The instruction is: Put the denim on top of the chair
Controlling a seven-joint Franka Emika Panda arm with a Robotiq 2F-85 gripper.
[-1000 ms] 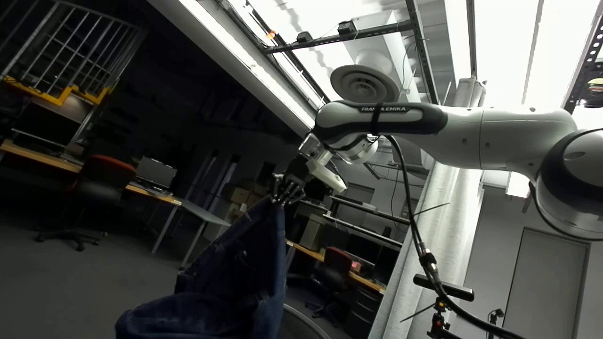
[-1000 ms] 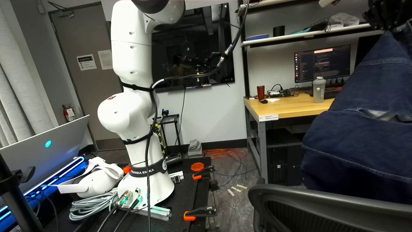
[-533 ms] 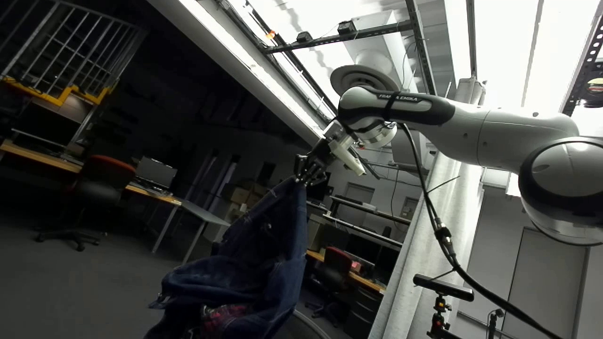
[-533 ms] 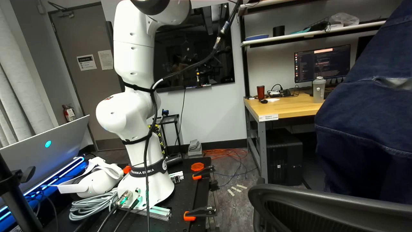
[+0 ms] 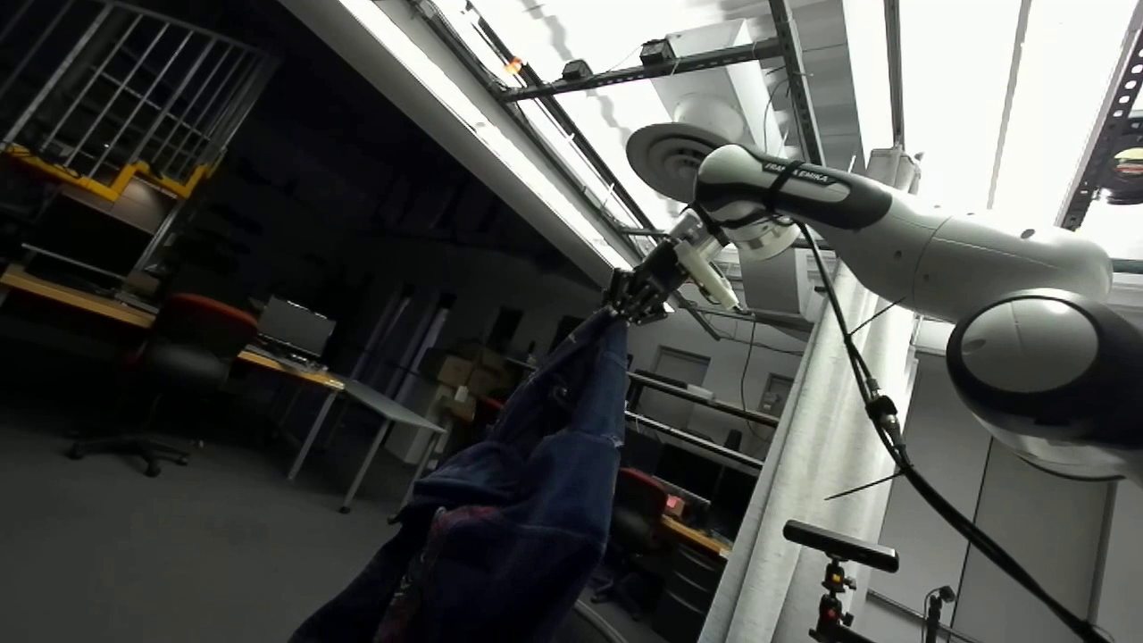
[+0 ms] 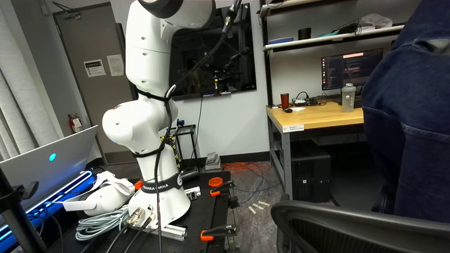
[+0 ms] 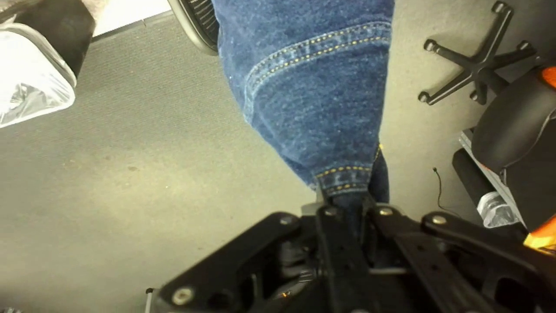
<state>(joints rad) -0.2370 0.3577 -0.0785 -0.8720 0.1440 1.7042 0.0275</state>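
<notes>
- At the end of the white arm (image 5: 911, 246), the tool (image 7: 345, 201) is clamped on the denim (image 7: 321, 100), cloth gathered between its two fingers just by a stitched band, as the wrist view shows
- Below that grip the denim hangs in the air, narrow at the top and widening downward, dark blue and creased, with a reddish patch low down in an exterior view, where its bottom runs out of the picture
- Across the cloth in the wrist view run paler seams with double rows of yellow stitching
- Near the camera in an exterior view stands the chair (image 6: 351, 215), its dark grey rounded back top filling the lower right corner; the denim shows above and beyond that rim, its lower end hidden, and whether the two touch I cannot tell
- Farther back, a wooden table (image 6: 316, 116) carries a grey shaker bottle (image 6: 348, 98) and a red tumbler (image 6: 284, 101), with a lit monitor (image 6: 351, 70) behind them
- Under the arm's base lies a black table (image 6: 200, 207), which also bears a white headset (image 6: 109, 196) and a coil of grey cable (image 6: 102, 225)
- On the floor in the wrist view are a bin with a clear liner (image 7: 30, 82) and a wheeled chair base (image 7: 475, 67), well apart on either side of the cloth
</notes>
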